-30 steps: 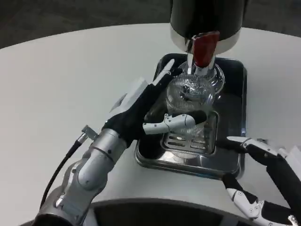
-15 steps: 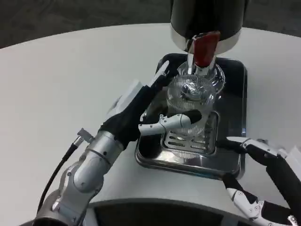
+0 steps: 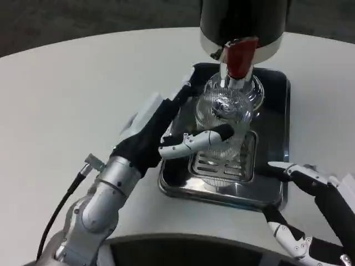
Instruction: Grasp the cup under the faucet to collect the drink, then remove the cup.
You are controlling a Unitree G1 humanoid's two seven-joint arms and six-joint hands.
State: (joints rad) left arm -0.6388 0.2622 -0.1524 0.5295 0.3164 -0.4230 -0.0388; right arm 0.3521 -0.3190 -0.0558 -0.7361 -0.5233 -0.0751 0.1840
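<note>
Open left hand (image 3: pixel 166 124) draws away from the cup (image 3: pixel 222 119) under the faucet (image 3: pixel 239 58) | right hand (image 3: pixel 310 216) splayed loose at five o'clock | filling pending, removal left

1 cup (image 3: pixel 224 113), 1 dispenser (image 3: pixel 244 27), 1 tray (image 3: pixel 277 183), 2 robot hands.

Black-and-silver dispenser (image 3: pixel 244 25): upper body cut off by top edge.
Right hand (image 3: pixel 316 216): cropped at right and bottom edges.
Clear ribbed glass cup (image 3: pixel 224 113): contents indiscernible; faucet outlet hidden behind red lever (image 3: pixel 240 57).
</note>
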